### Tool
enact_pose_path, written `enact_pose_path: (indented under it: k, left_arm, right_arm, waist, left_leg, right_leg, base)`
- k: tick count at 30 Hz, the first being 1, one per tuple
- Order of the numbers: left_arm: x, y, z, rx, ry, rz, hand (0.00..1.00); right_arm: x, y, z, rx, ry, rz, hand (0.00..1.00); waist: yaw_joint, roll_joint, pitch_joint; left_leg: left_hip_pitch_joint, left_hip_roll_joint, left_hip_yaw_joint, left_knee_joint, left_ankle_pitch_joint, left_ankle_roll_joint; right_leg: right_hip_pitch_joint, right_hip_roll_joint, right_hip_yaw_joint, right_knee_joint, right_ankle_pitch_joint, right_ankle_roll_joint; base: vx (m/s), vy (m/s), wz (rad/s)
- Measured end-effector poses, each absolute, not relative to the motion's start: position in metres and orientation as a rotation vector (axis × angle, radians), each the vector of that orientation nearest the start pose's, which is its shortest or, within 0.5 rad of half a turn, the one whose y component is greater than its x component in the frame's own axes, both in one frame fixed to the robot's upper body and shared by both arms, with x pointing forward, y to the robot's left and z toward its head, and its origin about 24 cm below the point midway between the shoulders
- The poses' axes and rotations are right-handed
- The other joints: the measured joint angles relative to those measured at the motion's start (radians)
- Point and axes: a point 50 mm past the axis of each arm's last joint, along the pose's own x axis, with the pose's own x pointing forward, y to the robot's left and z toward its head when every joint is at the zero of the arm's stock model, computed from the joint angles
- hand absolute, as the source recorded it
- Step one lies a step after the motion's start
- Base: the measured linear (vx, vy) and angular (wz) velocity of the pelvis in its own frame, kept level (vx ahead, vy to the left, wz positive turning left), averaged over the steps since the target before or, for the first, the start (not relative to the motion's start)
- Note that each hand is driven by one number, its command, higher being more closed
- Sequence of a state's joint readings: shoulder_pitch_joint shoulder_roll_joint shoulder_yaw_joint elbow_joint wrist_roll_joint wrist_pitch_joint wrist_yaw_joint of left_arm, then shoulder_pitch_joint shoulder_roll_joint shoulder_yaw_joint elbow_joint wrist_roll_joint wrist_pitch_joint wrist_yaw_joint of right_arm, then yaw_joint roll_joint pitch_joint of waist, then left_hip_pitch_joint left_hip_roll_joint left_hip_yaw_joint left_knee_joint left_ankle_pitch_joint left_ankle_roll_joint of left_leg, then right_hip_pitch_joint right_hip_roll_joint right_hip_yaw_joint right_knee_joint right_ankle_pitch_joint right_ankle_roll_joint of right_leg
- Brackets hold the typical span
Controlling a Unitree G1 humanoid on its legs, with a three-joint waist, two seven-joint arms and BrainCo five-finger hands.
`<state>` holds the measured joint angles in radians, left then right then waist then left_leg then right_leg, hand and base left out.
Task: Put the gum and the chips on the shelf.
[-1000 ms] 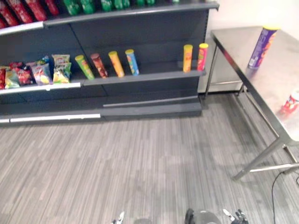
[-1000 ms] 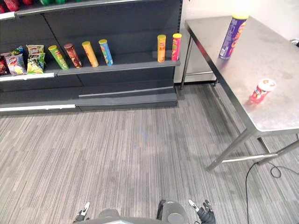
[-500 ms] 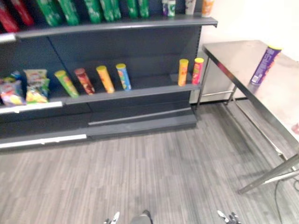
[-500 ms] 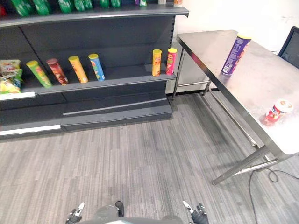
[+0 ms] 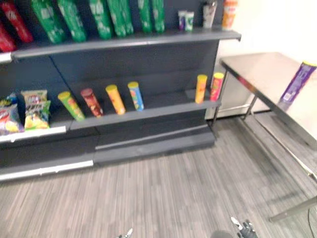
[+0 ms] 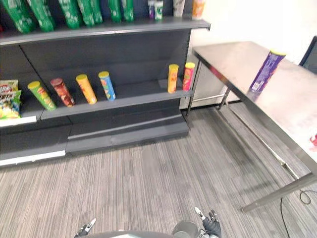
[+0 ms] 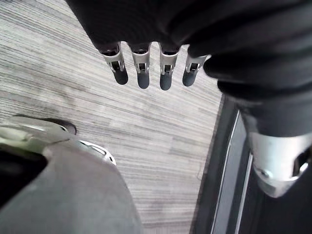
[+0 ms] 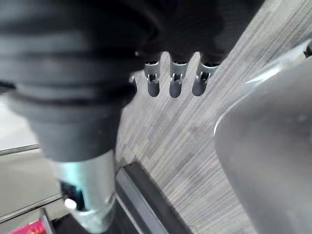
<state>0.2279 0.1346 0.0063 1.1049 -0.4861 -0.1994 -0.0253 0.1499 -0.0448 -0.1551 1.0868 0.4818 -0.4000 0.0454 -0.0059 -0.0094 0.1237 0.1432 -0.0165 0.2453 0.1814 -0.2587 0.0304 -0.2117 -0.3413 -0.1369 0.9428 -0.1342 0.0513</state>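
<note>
The left hand point(image 7: 142, 73) and right hand point(image 8: 175, 82) hung empty, fingers straight and loose. The purple chip can point(image 6: 265, 70) stood on the steel table point(image 6: 228, 57), well apart from the shelf point(image 6: 124, 101); a red sliver point(image 6: 314, 140) nearby was perhaps the gum. Squaring up to the table before reaching seemed wise.

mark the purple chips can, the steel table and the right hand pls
purple chips can point(image 6: 264, 73), right eye view, middle of its body.
steel table point(image 6: 233, 55), right eye view, bare top at the far end.
right hand point(image 6: 212, 226), right eye view, dark back of the hand.
</note>
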Motion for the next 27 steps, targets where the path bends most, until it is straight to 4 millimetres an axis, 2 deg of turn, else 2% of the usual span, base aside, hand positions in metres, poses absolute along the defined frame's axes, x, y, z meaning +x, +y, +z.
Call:
enact_pose_path:
  k: [1,2,4,5,6,7,8,10,11,12,15,17,18,21,24,25,27]
  left_arm:
    - [0.037,0.213,-0.165,-0.283,1.067,0.442,0.00]
    - [0.037,0.212,-0.165,-0.285,1.070,0.443,0.00]
    - [0.037,0.212,-0.165,-0.287,1.071,0.445,0.00]
    - [0.037,0.213,-0.165,-0.286,1.069,0.445,0.00]
    - [0.038,0.216,-0.164,-0.280,1.059,0.446,0.00]
    - [0.042,0.218,-0.163,-0.273,1.048,0.446,0.00]
    - [0.042,0.213,-0.165,-0.282,1.060,0.443,0.00]
    - [0.040,0.203,-0.167,-0.303,1.071,0.436,0.00]
    - [0.041,0.201,-0.167,-0.308,1.070,0.434,0.00]
    - [0.042,0.200,-0.167,-0.313,1.070,0.431,0.00]
    - [0.043,0.201,-0.167,-0.321,1.062,0.420,0.00]
    - [0.046,0.203,-0.166,-0.324,1.051,0.409,0.00]
    - [0.047,0.204,-0.166,-0.320,1.051,0.406,0.00]
    - [0.049,0.206,-0.165,-0.303,1.057,0.391,0.00]
    - [0.050,0.208,-0.165,-0.285,1.070,0.369,0.00]
    - [0.052,0.209,-0.165,-0.284,1.073,0.366,0.00]
    - [0.051,0.211,-0.166,-0.282,1.083,0.371,0.00]
  right_arm:
    - [0.085,-0.207,-0.150,0.362,0.749,-0.507,0.00]
    - [0.090,-0.206,-0.149,0.363,0.733,-0.501,0.00]
    - [0.093,-0.204,-0.148,0.380,0.724,-0.502,0.00]
    - [0.092,-0.203,-0.149,0.399,0.723,-0.511,0.00]
    - [0.091,-0.199,-0.150,0.415,0.725,-0.509,0.00]
    - [0.091,-0.196,-0.150,0.432,0.725,-0.490,0.00]
    - [0.093,-0.198,-0.149,0.434,0.719,-0.487,0.00]
    - [0.098,-0.206,-0.147,0.407,0.705,-0.468,0.00]
    - [0.100,-0.207,-0.146,0.404,0.702,-0.466,0.00]
    - [0.101,-0.206,-0.146,0.402,0.706,-0.457,0.00]
    - [0.104,-0.202,-0.147,0.368,0.727,-0.398,0.00]
    - [0.104,-0.200,-0.147,0.346,0.744,-0.359,0.00]
    - [0.104,-0.199,-0.148,0.346,0.746,-0.356,0.00]
    - [0.106,-0.199,-0.147,0.345,0.741,-0.355,0.00]
    - [0.106,-0.201,-0.146,0.353,0.731,-0.372,0.00]
    - [0.107,-0.201,-0.146,0.359,0.723,-0.380,0.00]
    - [0.106,-0.201,-0.146,0.364,0.721,-0.397,0.00]
  waist:
    - [-0.003,0.007,0.002]
    - [-0.007,0.014,0.011]
    - [-0.015,0.017,0.018]
    - [-0.012,0.011,0.022]
    - [-0.006,-0.006,0.031]
    - [0.003,-0.026,0.040]
    - [0.007,-0.004,0.045]
    - [-0.004,0.030,0.051]
    - [-0.007,0.034,0.052]
    - [-0.011,0.036,0.053]
    - [-0.008,0.035,0.054]
    - [0.008,0.025,0.056]
    - [0.009,0.029,0.053]
    - [0.003,0.024,0.058]
    - [-0.002,0.021,0.059]
    - [-0.015,0.023,0.059]
    - [-0.021,0.019,0.060]
  left_leg:
    - [0.025,0.016,0.012,-0.025,0.004,-0.007]
    - [0.048,0.040,0.023,-0.038,0.007,-0.012]
    - [0.058,0.073,0.030,-0.040,0.010,-0.018]
    - [0.068,0.078,0.041,-0.042,0.013,-0.023]
    - [0.087,0.068,0.050,-0.049,0.017,-0.032]
    - [0.123,0.053,0.054,-0.064,0.010,-0.048]
    - [0.134,0.066,0.060,-0.073,0.008,-0.053]
    - [0.142,0.096,0.081,-0.075,0.012,-0.067]
    - [0.141,0.100,0.080,-0.075,0.014,-0.072]
    - [0.144,0.109,0.079,-0.074,0.025,-0.090]
    - [0.150,0.120,0.082,-0.060,0.027,-0.093]
    - [0.141,0.123,0.103,-0.035,0.026,-0.093]
    - [0.139,0.123,0.103,-0.031,0.026,-0.093]
    - [0.134,0.135,0.115,-0.033,0.012,-0.117]
    - [0.133,0.146,0.159,-0.051,-0.016,-0.157]
    - [0.133,0.156,0.173,-0.059,-0.039,-0.173]
    - [0.137,0.177,0.207,-0.048,-0.069,-0.194]
  right_leg:
    - [-0.014,0.027,-0.073,-0.060,-0.048,0.002]
    - [-0.017,0.066,-0.124,-0.156,-0.069,0.004]
    - [-0.014,0.113,-0.170,-0.339,-0.057,0.013]
    - [-0.006,0.126,-0.188,-0.438,-0.026,0.016]
    - [-0.001,0.131,-0.199,-0.528,0.074,-0.004]
    - [0.015,0.129,-0.222,-0.571,0.139,-0.062]
    - [0.024,0.142,-0.223,-0.573,0.136,-0.062]
    - [0.031,0.188,-0.222,-0.606,0.137,-0.064]
    - [0.033,0.196,-0.223,-0.616,0.137,-0.064]
    - [0.046,0.208,-0.231,-0.643,0.137,-0.064]
    - [0.086,0.226,-0.249,-0.704,0.137,-0.064]
    - [0.100,0.230,-0.252,-0.748,0.139,-0.060]
    - [0.100,0.230,-0.253,-0.753,0.139,-0.058]
    - [0.087,0.231,-0.271,-0.742,0.112,-0.058]
    - [0.027,0.204,-0.304,-0.620,0.042,-0.064]
    - [0.000,0.196,-0.318,-0.561,0.007,-0.068]
    - [-0.030,0.198,-0.324,-0.484,-0.048,-0.079]
  base:
    - [0.22,-0.001,-0.27]
    - [0.25,-0.025,-0.26]
    - [0.26,-0.080,-0.16]
    - [0.30,-0.139,-0.23]
    - [0.31,-0.184,-0.42]
    - [0.24,-0.163,-0.55]
    - [0.21,-0.152,-0.63]
    - [0.18,-0.114,-0.46]
    - [0.19,-0.121,-0.22]
    - [0.13,-0.091,-0.09]
    - [0.06,-0.057,-0.04]
    - [-0.02,-0.018,-0.12]
    - [-0.05,-0.006,-0.09]
    - [-0.05,-0.020,0.02]
    - [-0.03,-0.055,0.03]
    - [0.00,-0.072,0.02]
    - [0.05,-0.145,-0.22]
